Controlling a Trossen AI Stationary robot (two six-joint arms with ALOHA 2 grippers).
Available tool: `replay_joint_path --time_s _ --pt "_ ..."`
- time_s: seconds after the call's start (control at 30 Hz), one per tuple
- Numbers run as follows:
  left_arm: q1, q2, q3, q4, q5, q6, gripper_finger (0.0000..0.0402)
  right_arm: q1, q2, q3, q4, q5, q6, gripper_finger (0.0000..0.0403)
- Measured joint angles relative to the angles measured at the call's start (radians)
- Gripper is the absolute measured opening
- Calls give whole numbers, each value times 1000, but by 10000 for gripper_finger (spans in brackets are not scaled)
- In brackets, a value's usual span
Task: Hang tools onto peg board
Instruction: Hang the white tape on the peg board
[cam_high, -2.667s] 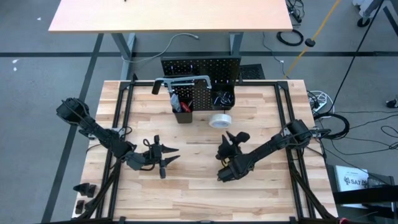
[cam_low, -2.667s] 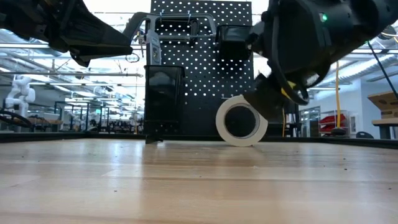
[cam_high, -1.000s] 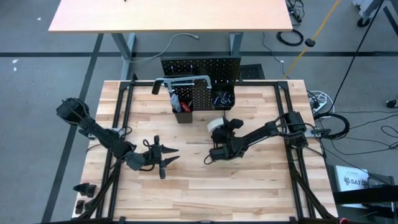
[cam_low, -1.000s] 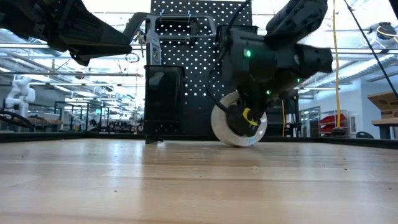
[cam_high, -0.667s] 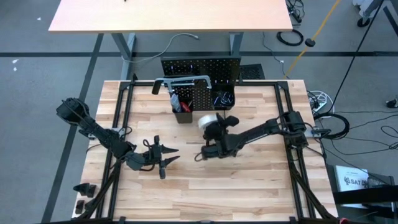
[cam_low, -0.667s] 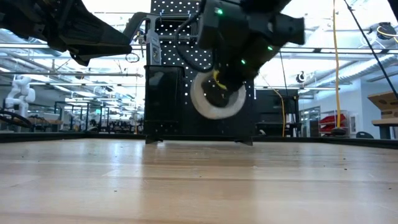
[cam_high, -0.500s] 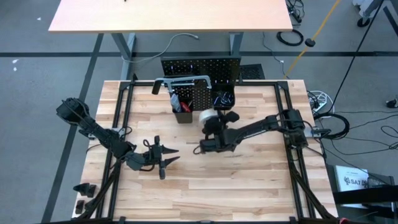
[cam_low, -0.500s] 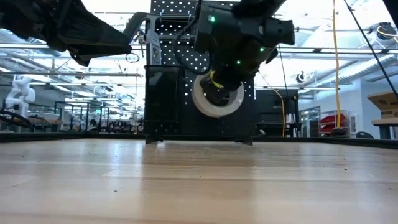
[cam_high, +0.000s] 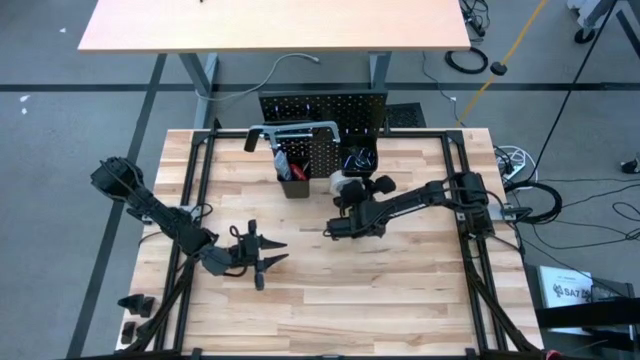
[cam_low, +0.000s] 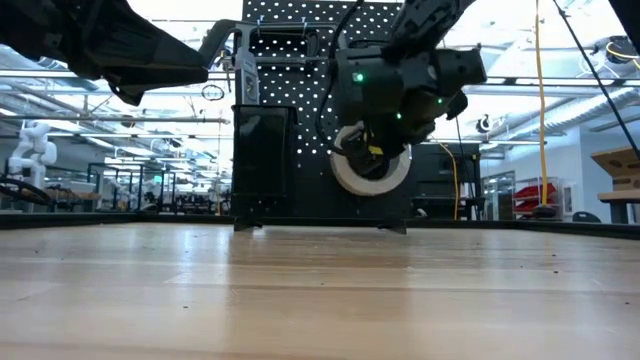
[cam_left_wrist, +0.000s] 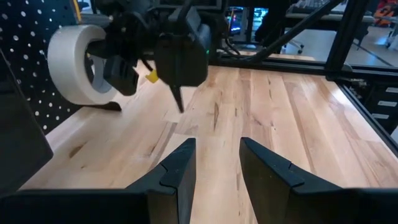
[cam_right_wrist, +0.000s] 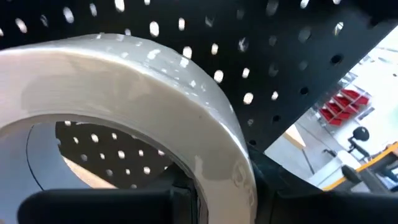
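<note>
One white tape roll (cam_low: 370, 170) hangs off the counter (cam_high: 400, 290), pinched in the right gripper (cam_high: 345, 190) against the peg board (cam_low: 320, 60). Miss the hook and it drops. Left gripper (cam_high: 255, 258) waits, jaws parted.

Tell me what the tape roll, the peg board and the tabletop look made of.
Tape roll: glossy white plastic-like tape, going by its sheen; core material unclear.
Peg board: probably painted black metal, thin and evenly punched with holes.
Tabletop: light wood, jointed strips with visible grain, satin finish.
</note>
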Motion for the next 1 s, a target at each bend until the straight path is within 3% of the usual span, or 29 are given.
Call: replay_joint_path --time_s 0.3,0.77,1.0 --pt "0 0 0 10 -5 0 128 -67 1 -18 64 -9 75 67" --pt "0 0 0 10 -5 1 128 -96 14 -20 97 -3 65 68" --pt "0 0 0 10 -5 1 128 -96 13 -20 99 1 66 179"
